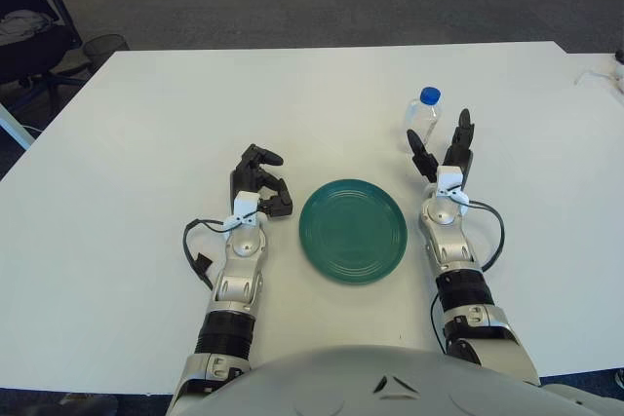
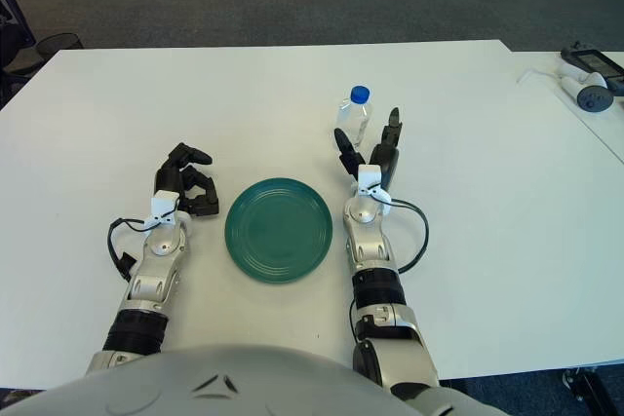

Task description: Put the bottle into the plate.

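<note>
white table [image 1: 322, 94]: right hand [image 1: 441, 158] fingers spread, partly hiding bottle [image 1: 420, 119]; left hand [image 1: 257, 182] curled empty.

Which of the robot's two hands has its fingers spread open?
The right hand, its fingers spread beside the bottle. The left hand, left of the green plate, is curled shut.

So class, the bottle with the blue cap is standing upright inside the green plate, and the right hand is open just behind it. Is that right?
Not quite. The bottle stands on the table, beyond the plate, not inside it, as the left eye view shows. The right hand is open, just short of it.
</note>
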Motion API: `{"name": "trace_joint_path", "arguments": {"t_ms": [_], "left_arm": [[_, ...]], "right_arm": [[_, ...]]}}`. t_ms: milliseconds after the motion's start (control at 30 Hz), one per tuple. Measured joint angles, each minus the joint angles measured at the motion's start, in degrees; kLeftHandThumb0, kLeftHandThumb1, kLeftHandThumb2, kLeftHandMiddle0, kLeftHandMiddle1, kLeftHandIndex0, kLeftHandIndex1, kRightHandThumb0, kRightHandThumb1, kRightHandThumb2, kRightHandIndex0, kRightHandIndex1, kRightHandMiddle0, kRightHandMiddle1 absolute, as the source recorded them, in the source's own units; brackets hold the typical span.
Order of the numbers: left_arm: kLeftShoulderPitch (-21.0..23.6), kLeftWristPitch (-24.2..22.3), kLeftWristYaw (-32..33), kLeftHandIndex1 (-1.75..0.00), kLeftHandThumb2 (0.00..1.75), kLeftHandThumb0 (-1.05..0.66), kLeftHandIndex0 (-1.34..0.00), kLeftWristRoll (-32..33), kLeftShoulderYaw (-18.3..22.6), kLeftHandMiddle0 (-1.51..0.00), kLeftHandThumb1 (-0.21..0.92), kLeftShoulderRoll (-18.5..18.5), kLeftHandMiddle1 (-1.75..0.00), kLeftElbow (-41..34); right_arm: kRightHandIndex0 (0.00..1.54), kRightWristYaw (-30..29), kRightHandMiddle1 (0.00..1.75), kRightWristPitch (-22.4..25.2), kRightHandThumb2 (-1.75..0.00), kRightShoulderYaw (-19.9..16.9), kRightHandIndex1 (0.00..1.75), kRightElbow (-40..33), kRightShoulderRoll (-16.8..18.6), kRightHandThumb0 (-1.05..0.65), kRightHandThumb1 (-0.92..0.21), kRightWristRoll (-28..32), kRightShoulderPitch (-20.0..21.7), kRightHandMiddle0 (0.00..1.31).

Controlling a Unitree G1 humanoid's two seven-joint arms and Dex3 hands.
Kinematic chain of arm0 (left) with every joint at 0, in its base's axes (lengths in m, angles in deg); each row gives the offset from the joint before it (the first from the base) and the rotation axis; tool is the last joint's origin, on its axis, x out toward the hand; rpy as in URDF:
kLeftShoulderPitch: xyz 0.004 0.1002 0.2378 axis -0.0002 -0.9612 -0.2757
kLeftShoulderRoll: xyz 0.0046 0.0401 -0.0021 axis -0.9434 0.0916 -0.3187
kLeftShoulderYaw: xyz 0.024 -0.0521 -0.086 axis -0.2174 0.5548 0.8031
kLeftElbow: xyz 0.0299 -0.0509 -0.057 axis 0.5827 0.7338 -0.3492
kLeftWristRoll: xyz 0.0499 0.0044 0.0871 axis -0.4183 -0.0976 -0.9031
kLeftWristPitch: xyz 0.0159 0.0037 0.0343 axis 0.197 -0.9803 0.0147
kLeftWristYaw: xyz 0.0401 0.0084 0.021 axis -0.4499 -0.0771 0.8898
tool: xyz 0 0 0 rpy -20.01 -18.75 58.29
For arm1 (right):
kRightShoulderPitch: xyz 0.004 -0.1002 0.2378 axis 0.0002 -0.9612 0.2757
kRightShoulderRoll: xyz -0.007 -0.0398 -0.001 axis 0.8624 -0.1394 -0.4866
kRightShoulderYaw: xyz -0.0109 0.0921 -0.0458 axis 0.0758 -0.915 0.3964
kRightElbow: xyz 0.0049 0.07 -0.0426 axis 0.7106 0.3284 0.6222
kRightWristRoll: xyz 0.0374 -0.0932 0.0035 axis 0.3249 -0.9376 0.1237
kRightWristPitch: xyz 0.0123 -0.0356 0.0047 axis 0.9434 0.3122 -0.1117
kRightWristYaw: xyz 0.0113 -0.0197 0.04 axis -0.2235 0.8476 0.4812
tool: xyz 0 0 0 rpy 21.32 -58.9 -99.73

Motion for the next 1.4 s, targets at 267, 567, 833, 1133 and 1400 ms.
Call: {"name": "trace_joint_path", "arguments": {"t_ms": [267,567,833,1133,1400], "left_arm": [[0.04,-0.84,0.39,-1.75,1.75,0.00,-0.68,-0.62,-0.14,-0.88,-0.06,0.02,-1.74,-0.44],[0.06,-1.14,0.49,-1.75,1.75,0.00,-0.68,-1.02,-0.22,-0.88,-0.06,0.07,-1.75,-0.55],[0.09,-1.33,0.46,-1.75,1.75,0.00,-0.68,-0.99,-0.24,-0.88,-0.06,0.15,-1.75,-0.68],[0.05,-1.29,0.50,-1.75,1.75,0.00,-0.68,-1.06,-0.23,-0.87,-0.06,0.22,-1.75,-0.70],[0.04,-1.86,1.07,-1.75,1.75,0.00,-0.68,-1.45,-0.36,-0.87,-0.06,0.25,-1.75,-0.96]], "right_arm": [[0.05,-0.95,0.13,0.85,-0.33,-0.59,0.01,8.92,-2.46,-1.04,-0.92,0.00,5.50,0.00],[0.06,-2.09,0.15,0.90,-0.35,-0.29,0.01,12.71,-2.61,-1.05,-0.92,0.00,7.75,0.00],[0.06,-2.36,0.15,0.81,-0.36,-0.20,0.01,13.24,-2.61,-1.05,-0.92,0.01,8.07,0.00],[0.06,-2.47,0.15,0.73,-0.36,-0.21,0.00,13.46,-2.76,-1.05,-0.92,0.02,8.07,0.00],[0.06,-2.48,0.15,0.72,-0.36,-0.21,0.00,13.47,-2.80,-1.05,-0.92,0.02,8.07,0.00]]}}
